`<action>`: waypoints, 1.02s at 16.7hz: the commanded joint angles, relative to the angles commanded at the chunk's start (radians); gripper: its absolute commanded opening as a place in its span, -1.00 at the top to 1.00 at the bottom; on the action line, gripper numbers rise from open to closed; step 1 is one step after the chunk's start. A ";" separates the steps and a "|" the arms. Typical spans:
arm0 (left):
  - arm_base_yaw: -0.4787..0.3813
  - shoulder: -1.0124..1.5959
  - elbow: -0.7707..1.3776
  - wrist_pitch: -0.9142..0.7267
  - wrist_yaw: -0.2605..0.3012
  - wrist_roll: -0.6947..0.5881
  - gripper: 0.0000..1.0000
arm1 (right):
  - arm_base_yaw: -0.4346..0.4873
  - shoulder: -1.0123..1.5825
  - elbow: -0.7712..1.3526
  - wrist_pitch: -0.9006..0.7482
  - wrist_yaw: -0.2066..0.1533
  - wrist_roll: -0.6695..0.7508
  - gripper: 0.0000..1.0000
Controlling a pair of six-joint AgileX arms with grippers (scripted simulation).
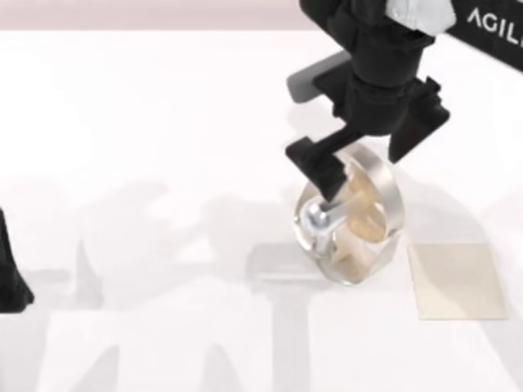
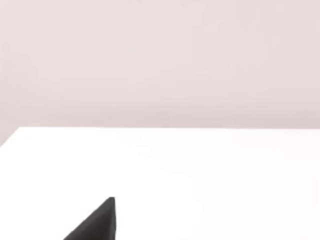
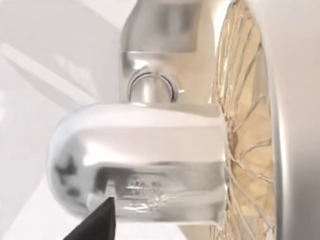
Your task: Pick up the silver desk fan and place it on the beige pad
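Observation:
The silver desk fan (image 1: 368, 224) stands right of the table's middle, a shiny ring with pale gold blades and a chrome hub (image 1: 317, 216) facing left. My right gripper (image 1: 364, 173) hangs open just over it, one black finger by the hub and the other behind the ring. In the right wrist view the hub (image 3: 145, 160) fills the frame, with one fingertip (image 3: 102, 220) close in front of it. The beige pad (image 1: 458, 280) lies flat just right of the fan, bare. My left gripper (image 1: 10, 273) is parked at the left edge; one finger (image 2: 97, 222) shows over bare table.
The white table (image 1: 147, 122) reaches to a pale back wall. Faint grey shadow patches (image 1: 282, 269) lie left of the fan and along the front. My right arm's black body (image 1: 384, 57) comes in from the top right.

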 joint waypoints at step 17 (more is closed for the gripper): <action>0.000 0.000 0.000 0.000 0.000 0.000 -1.00 | 0.000 0.000 -0.001 0.001 0.000 0.000 1.00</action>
